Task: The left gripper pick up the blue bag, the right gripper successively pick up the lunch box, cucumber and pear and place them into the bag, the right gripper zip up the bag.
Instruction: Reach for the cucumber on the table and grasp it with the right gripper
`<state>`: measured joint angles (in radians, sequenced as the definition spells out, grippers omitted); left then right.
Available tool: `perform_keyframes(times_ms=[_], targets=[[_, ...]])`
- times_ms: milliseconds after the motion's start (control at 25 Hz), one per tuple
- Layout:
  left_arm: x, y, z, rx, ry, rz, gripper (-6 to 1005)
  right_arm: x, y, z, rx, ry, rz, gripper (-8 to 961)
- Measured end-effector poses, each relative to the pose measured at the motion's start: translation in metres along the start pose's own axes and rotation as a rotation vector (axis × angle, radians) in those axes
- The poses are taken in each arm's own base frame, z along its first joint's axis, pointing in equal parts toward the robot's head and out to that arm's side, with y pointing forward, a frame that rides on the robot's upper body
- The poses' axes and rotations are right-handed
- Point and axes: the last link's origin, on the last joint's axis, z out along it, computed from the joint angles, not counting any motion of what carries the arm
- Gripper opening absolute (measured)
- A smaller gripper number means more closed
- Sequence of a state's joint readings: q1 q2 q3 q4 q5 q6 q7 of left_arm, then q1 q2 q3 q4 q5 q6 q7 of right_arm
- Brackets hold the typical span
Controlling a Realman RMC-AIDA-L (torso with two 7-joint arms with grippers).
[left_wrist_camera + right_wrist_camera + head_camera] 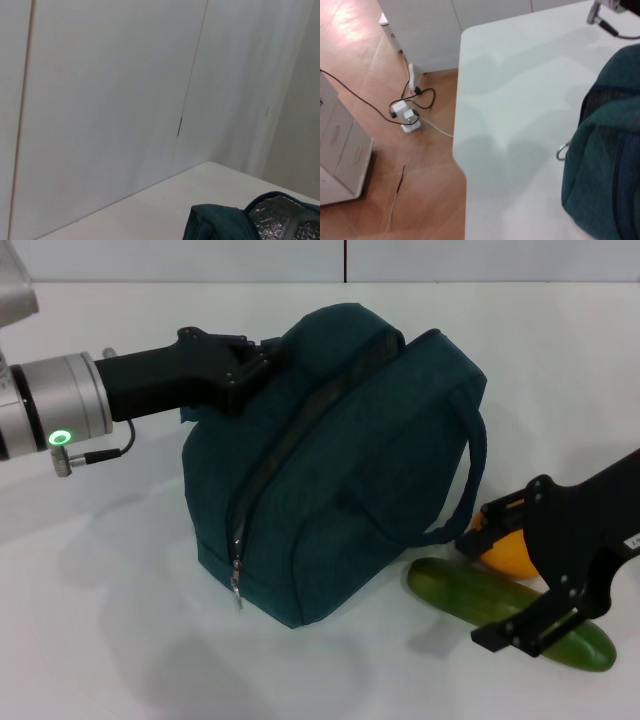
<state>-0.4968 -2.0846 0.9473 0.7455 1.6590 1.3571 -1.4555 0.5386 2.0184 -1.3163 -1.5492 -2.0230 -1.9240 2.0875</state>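
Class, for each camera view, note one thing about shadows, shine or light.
Head view: the blue bag casts a soft shadow on the table toward the camera. Left wrist view: the bag's silver lining glints. Right wrist view: faint arm shadows cross the table; a bright patch lies on the wooden floor.

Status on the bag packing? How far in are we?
Early-to-mid. Done: left claw grips the blue bag at its top edge. In hand: right claw sits open over the cucumber, with the pear just behind it. Left: both still lie on the table, then zipping. The lunch box isn't visible, so can't confirm it's inside.
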Motion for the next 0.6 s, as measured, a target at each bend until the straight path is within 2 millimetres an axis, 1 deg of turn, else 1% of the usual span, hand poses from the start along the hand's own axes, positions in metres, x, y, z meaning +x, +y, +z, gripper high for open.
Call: perform_keyframes(times_ms=[120, 280, 440, 600], targets=[[0.001, 0.001, 0.003, -0.008, -0.005, 0.007, 44, 0.006, -0.005, 0.003, 0.004, 0.019, 0.027, 869], [0.003, 0.001, 0.005, -0.014, -0.005, 0.011, 44, 0.011, -0.016, 0.016, 0.052, 0.06, 0.055, 869], [0.003, 0.001, 0.005, -0.015, -0.005, 0.012, 44, 0.008, -0.024, 0.037, 0.106, 0.115, 0.035, 868], [0.003, 0.001, 0.005, -0.015, -0.004, 0.011, 44, 0.004, -0.028, 0.051, 0.143, 0.159, 0.022, 868]])
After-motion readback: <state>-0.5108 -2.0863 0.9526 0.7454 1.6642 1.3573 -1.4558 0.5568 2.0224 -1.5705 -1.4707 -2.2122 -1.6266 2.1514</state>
